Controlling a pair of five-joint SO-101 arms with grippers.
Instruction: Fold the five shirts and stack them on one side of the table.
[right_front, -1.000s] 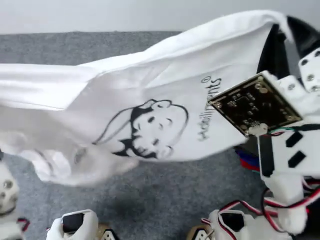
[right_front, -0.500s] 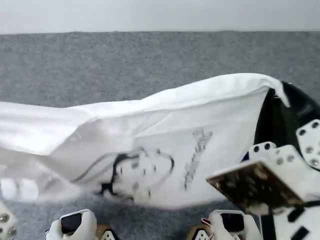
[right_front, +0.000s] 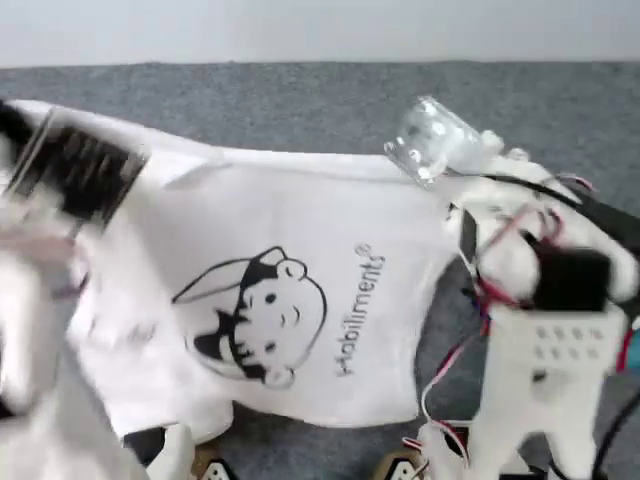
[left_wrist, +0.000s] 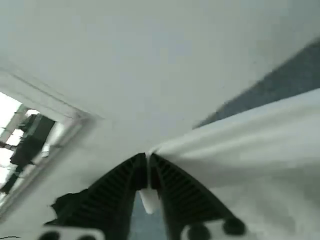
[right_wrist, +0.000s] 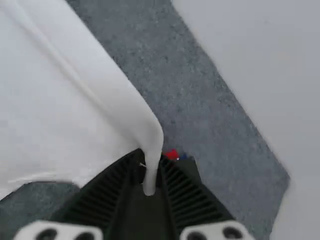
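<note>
White shirt (right_front: 330, 230) hangs pinched between left gripper (left_wrist: 148, 165) and right gripper (right_wrist: 149, 170).

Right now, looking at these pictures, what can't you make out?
High view: the arm at the left edge is blurred.
High view: the white shirt hides the table beneath it.
Right wrist view: a red and blue thing is mostly hidden behind the right gripper.
Left wrist view: the edge cuts off most of the white shirt held by the left gripper.
</note>
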